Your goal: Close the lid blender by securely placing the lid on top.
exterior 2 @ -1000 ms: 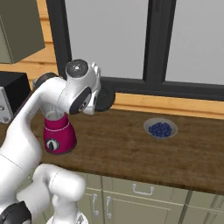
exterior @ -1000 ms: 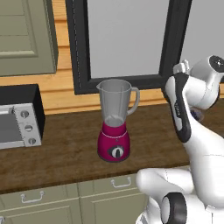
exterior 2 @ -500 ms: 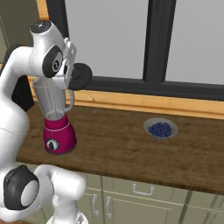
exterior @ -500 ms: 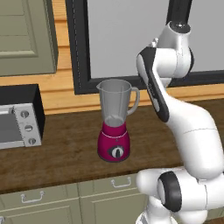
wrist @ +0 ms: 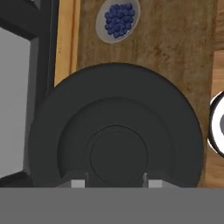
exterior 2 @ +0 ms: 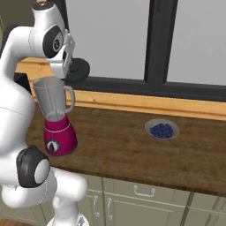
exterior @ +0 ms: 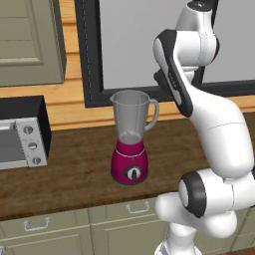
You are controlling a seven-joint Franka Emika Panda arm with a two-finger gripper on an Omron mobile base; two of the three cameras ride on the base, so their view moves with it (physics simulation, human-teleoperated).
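Light is even and soft across all three views — a flat rendered brightness with no clear source. The window panes (exterior 2: 110, 39) read as pale, uniform grey, without glare. Shadows are faint: a weak dark patch sits under the blender (exterior: 130, 144) on the wooden counter (exterior 2: 132, 145), and the cabinet fronts below are slightly dimmer. Edges are a little soft and pixelated — nothing is truly out of focus. In the hand view the lid (wrist: 116, 131) looms very close, dark and low in contrast, with slight banding.
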